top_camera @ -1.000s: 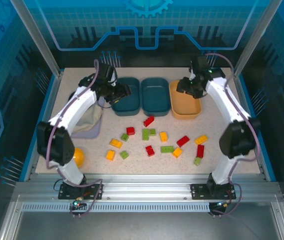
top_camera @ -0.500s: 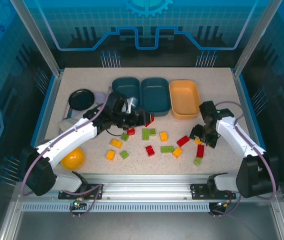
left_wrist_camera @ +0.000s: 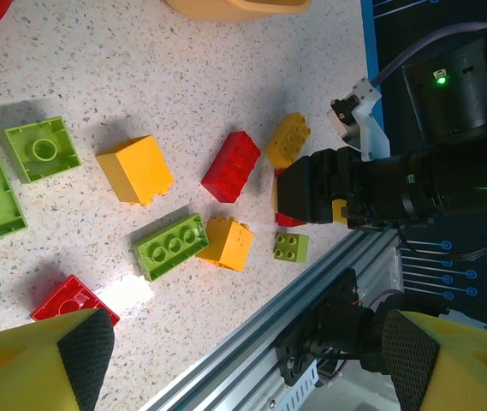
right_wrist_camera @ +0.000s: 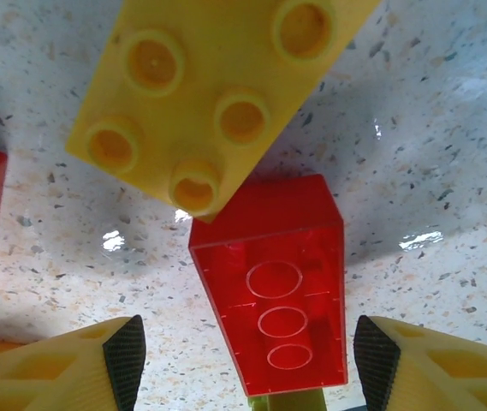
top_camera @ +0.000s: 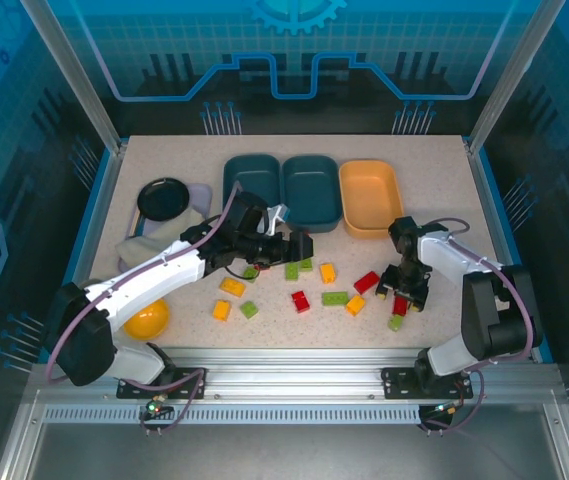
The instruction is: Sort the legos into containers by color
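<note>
Red, green and yellow-orange legos lie scattered across the table's middle, among them a red one (top_camera: 367,282) and a green one (top_camera: 334,298). My right gripper (top_camera: 405,295) is open and low over an upturned red lego (right_wrist_camera: 273,282), one finger on each side of it, with a yellow lego (right_wrist_camera: 217,86) touching its far end. My left gripper (top_camera: 294,245) is open and holds nothing (left_wrist_camera: 243,351). It hovers over the pile, where a yellow lego (left_wrist_camera: 136,169) and a red lego (left_wrist_camera: 233,165) lie. Two teal containers (top_camera: 249,178) (top_camera: 311,185) and an orange container (top_camera: 369,195) stand at the back.
A black round dish (top_camera: 162,198), a lavender tray (top_camera: 199,193) and a white cloth (top_camera: 154,240) sit at the back left. A round yellow-orange bowl (top_camera: 146,318) rests near the left arm's base. The aluminium rail (top_camera: 284,360) runs along the front edge.
My right arm came down from the containers to the legos. My left gripper has shifted slightly over the pile's middle; my right gripper has moved nearer and now straddles the red lego.
</note>
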Available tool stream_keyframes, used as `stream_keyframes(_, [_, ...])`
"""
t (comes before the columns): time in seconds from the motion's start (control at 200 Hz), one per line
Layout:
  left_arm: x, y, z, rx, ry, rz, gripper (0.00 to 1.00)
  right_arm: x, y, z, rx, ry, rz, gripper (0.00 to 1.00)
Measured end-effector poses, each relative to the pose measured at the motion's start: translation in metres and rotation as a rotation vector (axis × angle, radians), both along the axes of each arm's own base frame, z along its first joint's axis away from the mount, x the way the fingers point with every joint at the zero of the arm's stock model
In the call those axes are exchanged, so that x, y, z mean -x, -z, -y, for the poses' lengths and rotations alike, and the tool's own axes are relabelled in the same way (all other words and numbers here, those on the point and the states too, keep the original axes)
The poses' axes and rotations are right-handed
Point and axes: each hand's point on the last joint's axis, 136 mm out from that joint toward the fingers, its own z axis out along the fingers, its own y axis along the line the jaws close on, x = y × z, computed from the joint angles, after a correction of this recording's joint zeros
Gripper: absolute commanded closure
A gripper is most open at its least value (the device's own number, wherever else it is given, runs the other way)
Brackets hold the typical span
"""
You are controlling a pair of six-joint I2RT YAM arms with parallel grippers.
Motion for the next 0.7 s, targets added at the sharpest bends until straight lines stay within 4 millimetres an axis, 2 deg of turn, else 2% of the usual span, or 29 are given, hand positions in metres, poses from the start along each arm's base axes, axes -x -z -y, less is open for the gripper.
stream_keyframes(0.075, [0.001, 0.000, 0.000, 0.002, 0.003, -0.001, 0.14, 0.001, 0.001, 0.001, 0.001, 0.000, -0.003, 0.34])
stream_keyframes(0.215, [-0.001, -0.002, 0.002, 0.009, 0.002, 0.005, 0.15, 0.007, 0.007, 0.005, 0.001, 0.004, -0.022, 0.44])
stream_keyframes(0.395, [-0.004, -0.006, 0.004, 0.026, -0.002, 0.019, 0.15, 0.002, 0.017, 0.005, -0.008, -0.020, -0.027, 0.67])
stream_keyframes(0.51, [-0.006, -0.007, 0.006, 0.032, -0.003, 0.027, 0.15, -0.002, 0.014, 0.004, 0.002, -0.034, -0.005, 0.74])
stream_keyframes(0.6, [-0.009, -0.009, 0.007, 0.034, -0.008, 0.029, 0.15, -0.013, -0.003, -0.003, 0.015, -0.080, 0.061, 0.75])
stream_keyframes(0.7, [-0.020, -0.024, 0.011, 0.041, -0.032, 0.050, 0.15, -0.046, -0.045, -0.014, 0.011, -0.114, 0.221, 0.75])
